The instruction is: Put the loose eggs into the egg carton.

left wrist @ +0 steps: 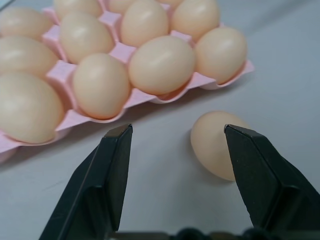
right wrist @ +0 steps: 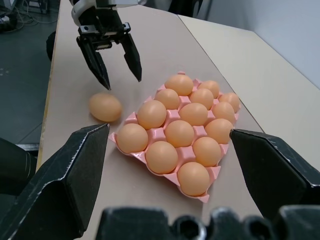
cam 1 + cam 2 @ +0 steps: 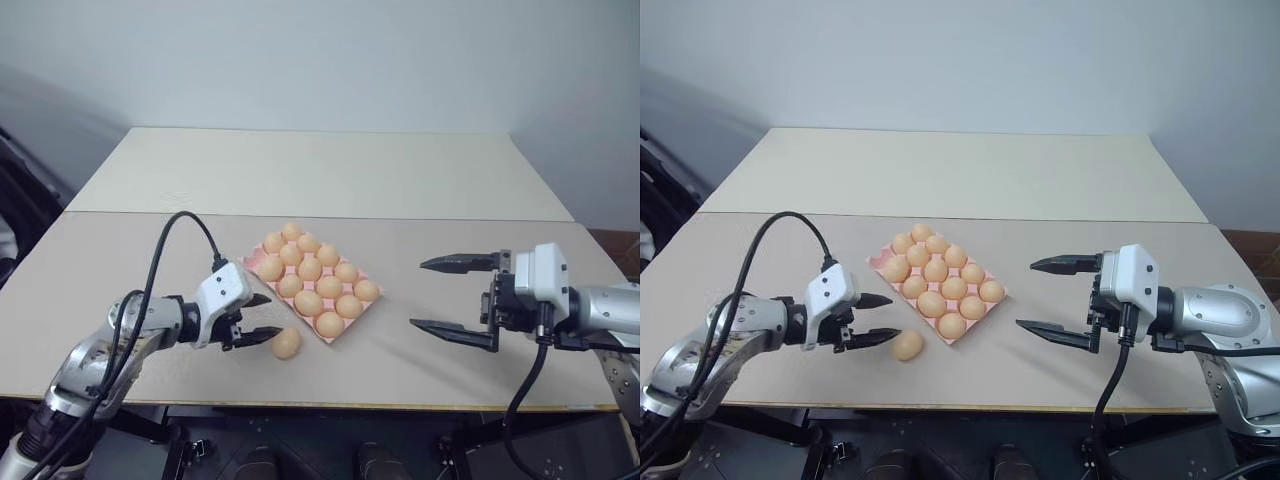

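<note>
Egg carton (image 3: 256, 262) sits mid-table, skewed diagonally, 14 of 15 cups filled with eggs, 3 by 5. 1 loose egg (image 3: 286, 343) lies on the table (image 3: 400, 175) just beside the carton's near corner, on the robot's left side of it, not in any cup. Left gripper (image 3: 262, 318) is right at that egg, pointing toward it with jaws parted; in the left wrist view the egg (image 1: 216, 144) sits on the table ahead of the fingers, lined up with 1 finger (image 1: 262, 175) rather than centred in the gap, and part of it is hidden behind that finger. Cannot tell whether that finger touches the egg; the other finger (image 1: 107, 175) is clear of it, so nothing is gripped. Right gripper (image 3: 432, 294) hangs above the table to the right of the carton, well apart from it, pointing left toward it, jaws spread wide and holding nothing. The right wrist view looks across the carton (image 2: 167, 114) with the loose egg (image 2: 105, 107) and the left gripper (image 2: 122, 71) beyond it.
</note>
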